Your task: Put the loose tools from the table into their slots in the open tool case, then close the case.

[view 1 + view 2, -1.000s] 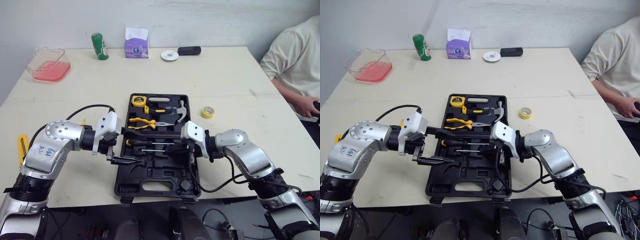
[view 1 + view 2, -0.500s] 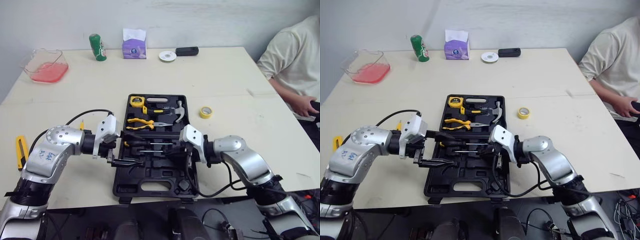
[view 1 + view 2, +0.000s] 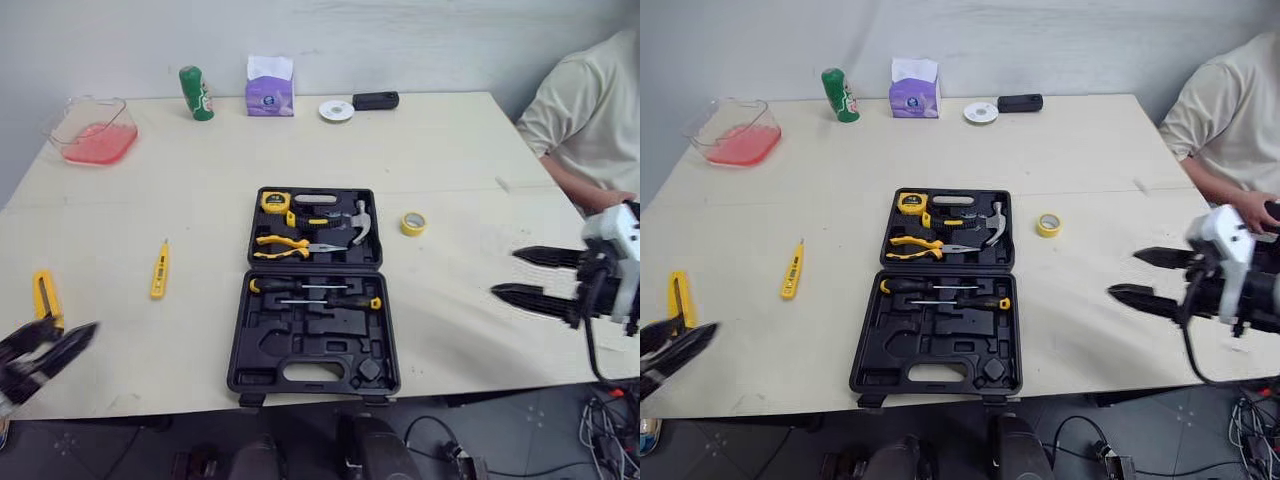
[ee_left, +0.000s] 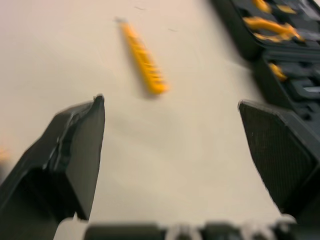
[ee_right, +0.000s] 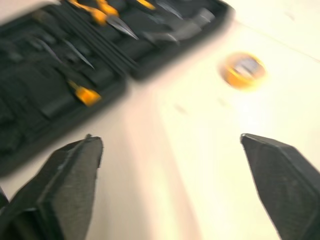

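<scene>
The open black tool case (image 3: 312,290) lies mid-table, holding a tape measure, pliers, a hammer and two screwdrivers (image 3: 320,294). Left of it lie a loose yellow tester screwdriver (image 3: 159,270) and, near the table's left edge, a yellow utility knife (image 3: 43,295). A yellow tape roll (image 3: 414,223) sits right of the case. My left gripper (image 3: 45,347) is open at the front left corner, near the knife, empty. My right gripper (image 3: 535,275) is open, empty, well right of the case. In the left wrist view the tester screwdriver (image 4: 143,59) lies ahead of the fingers (image 4: 75,145).
At the table's back stand a pink-filled clear container (image 3: 93,130), a green can (image 3: 197,92), a purple tissue pack (image 3: 271,86), a white tape roll (image 3: 337,110) and a black device (image 3: 376,100). A person in a light shirt (image 3: 590,110) sits at the right edge.
Both arms have pulled away from the case, left to the front left corner, right to the far right. The right gripper has opened; a second screwdriver now lies in the case.
</scene>
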Robot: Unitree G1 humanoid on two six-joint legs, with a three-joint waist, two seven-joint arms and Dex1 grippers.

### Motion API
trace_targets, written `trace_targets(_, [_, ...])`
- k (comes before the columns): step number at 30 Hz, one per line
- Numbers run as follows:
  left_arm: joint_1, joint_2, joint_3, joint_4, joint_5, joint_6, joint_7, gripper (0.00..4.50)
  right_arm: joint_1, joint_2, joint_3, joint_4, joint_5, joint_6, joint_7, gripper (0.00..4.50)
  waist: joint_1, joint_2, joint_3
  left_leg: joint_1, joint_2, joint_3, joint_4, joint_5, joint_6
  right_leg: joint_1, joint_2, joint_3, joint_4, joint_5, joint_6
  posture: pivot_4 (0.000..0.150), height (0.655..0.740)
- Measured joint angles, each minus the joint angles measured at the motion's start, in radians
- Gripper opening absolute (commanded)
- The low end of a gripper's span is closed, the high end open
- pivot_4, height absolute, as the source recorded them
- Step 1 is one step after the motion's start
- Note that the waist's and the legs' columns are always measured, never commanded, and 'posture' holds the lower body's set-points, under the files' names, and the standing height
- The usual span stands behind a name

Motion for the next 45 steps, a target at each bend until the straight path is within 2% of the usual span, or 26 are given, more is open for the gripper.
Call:
trace_targets(7, [0.048, 0.048, 0.032, 0.178, 0.095, -0.129, 0.027, 4.5, -0.058, -0.074, -0.01, 0.27, -0.077, -0.167, 0.01, 4.48, 0.003, 0.0, 0.0, -0.001, 0.0, 0.001, -0.003, 0.0, -0.001, -0.003, -0.001, 0.0, -0.001, 0.0, -0.001, 0.15, 0.74])
trace_targets(14, [0.029, 0.05, 0.006, 0.149, 0.112, -0.14, 0.07, 4.5, -0.089, -0.065, 0.019, 0.31, -0.094, -0.22, -0.003, 4.48, -0.009, 0.001, 0.001, 0.001, 0.0, 0.002, -0.013, 0.004, -0.01, -0.004, -0.001, 0.001, -0.001, 0.0, 0.0, 0.15, 0.74])
trace_targets(17, [-0.006, 0.039, -0.053, 0.044, 0.101, -0.096, 0.112, 4.5, -0.098, -0.032, 0.041, 0.235, -0.063, -0.189, -0.018, 4.48, -0.011, 0.001, 0.001, 0.001, 0.001, 0.001, -0.013, 0.005, -0.011, -0.004, 0.0, 0.001, -0.001, 0.0, 0.0, 0.15, 0.74])
trace_targets(22, [-0.086, 0.033, -0.2, -0.174, 0.076, 0.044, 0.239, 4.5, -0.139, 0.03, 0.099, 0.011, 0.051, -0.061, -0.068, 4.48, -0.015, 0.002, 0.001, 0.001, 0.0, 0.002, -0.013, 0.006, -0.012, -0.004, 0.0, 0.002, 0.001, 0.001, 0.001, 0.15, 0.74])
trace_targets(28, [-0.308, 0.032, -0.328, -0.31, 0.036, 0.289, 0.451, 4.5, -0.262, 0.106, 0.225, -0.251, 0.217, 0.086, -0.152, 4.48, -0.015, 0.001, 0.001, 0.001, 0.0, 0.001, -0.013, 0.007, -0.013, -0.004, 0.001, 0.002, 0.002, 0.001, 0.001, 0.15, 0.74])
trace_targets(32, [-0.461, 0.014, -0.397, -0.316, 0.043, 0.455, 0.588, 4.5, -0.4, 0.17, 0.327, -0.339, 0.296, 0.144, -0.209, 4.48, -0.015, 0.001, 0.001, 0.001, -0.001, 0.001, -0.012, 0.008, -0.013, -0.004, 0.0, 0.002, 0.002, 0.001, 0.001, 0.15, 0.74])
trace_targets(35, [-0.516, 0.001, -0.463, -0.314, 0.072, 0.502, 0.646, 4.5, -0.47, 0.21, 0.381, -0.368, 0.331, 0.17, -0.24, 4.48, -0.011, 0.001, 0.001, 0.001, -0.001, 0.001, -0.012, 0.008, -0.013, -0.004, 0.0, 0.002, 0.002, 0.001, 0.001, 0.15, 0.74])
trace_targets(41, [-0.656, -0.051, -0.63, -0.171, 0.177, 0.515, 0.727, 4.5, -0.59, 0.326, 0.492, -0.367, 0.342, 0.177, -0.29, 4.48, 0.004, 0.0, 0.0, 0.0, -0.001, 0.001, -0.011, 0.011, -0.013, -0.004, 0.0, 0.002, 0.003, 0.001, 0.002, 0.15, 0.74])
trace_targets(45, [-0.704, -0.068, -0.67, -0.132, 0.228, 0.503, 0.74, 4.5, -0.612, 0.356, 0.547, -0.361, 0.336, 0.17, -0.283, 4.48, 0.005, 0.0, 0.0, 0.001, -0.002, 0.001, -0.011, 0.011, -0.012, -0.004, 0.0, 0.002, 0.004, 0.001, 0.002, 0.15, 0.74])
